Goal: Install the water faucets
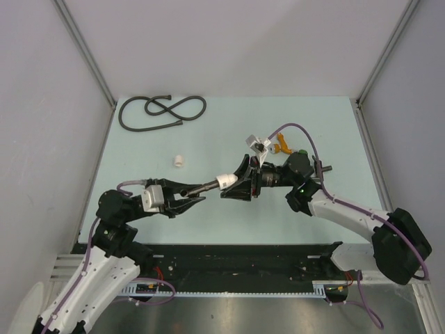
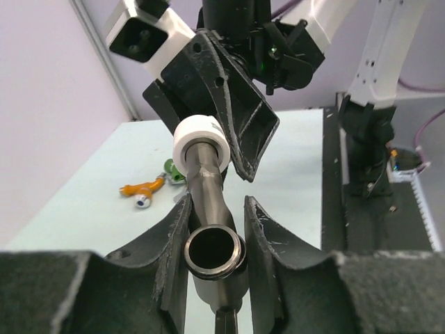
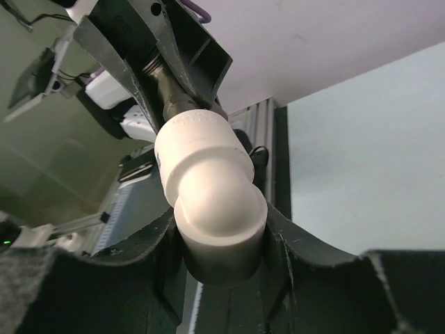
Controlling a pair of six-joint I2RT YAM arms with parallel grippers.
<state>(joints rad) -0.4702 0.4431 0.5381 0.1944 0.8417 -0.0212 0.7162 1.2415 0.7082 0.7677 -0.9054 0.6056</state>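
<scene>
Starting with the overhead view, the left claw [image 1: 182, 200] is seen clamped on the body end of the long-piped faucet [image 1: 203, 186]. The pipe's long axis runs straight out ahead of that claw toward the right claw [image 1: 240, 182]. A white elbow fitting [image 1: 226, 180] sits over the pipe's far end and is pinched by the right claw, so the two claws are met almost nose to nose along one line. Neither arm is left with any reach to make.

In the left wrist view, the faucet [image 2: 208, 209] is gripped between the fingers of the left claw [image 2: 217, 209]. Its open port is turned toward the camera and its pipe is pointed directly ahead into the fitting [image 2: 198, 142], on which the right claw [image 2: 215, 142] is closed.

In the right wrist view, the fitting [image 3: 208, 195] is held fast in the right claw [image 3: 222, 229], and the faucet [image 3: 172, 97] is seen entering it from directly ahead. The coming push or twist is judged to depend on this shared axis being kept straight.
</scene>
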